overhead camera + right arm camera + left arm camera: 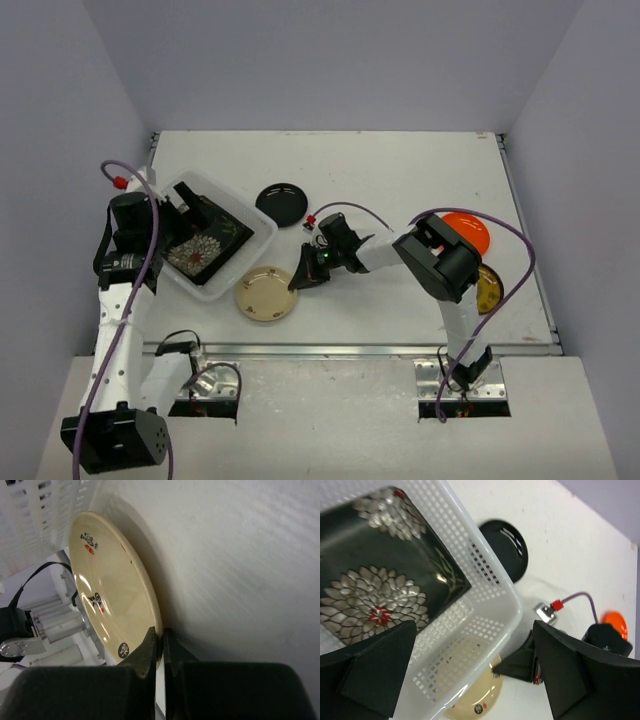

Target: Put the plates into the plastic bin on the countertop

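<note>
Four round plates on the countertop (400,170): black plate (282,203), cream plate (266,293), orange plate (470,230), yellow plate (490,290). One plastic bin (257,238), holding black flowered square plates (195,257), whether one or two impossible to tell. Two arms: left arm (118,300), right arm (445,265)

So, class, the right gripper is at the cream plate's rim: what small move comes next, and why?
Probably a slight lift: the right gripper looks shut on the cream plate at its rim, the plate lies on the countertop, and the plastic bin stands beside it.
</note>
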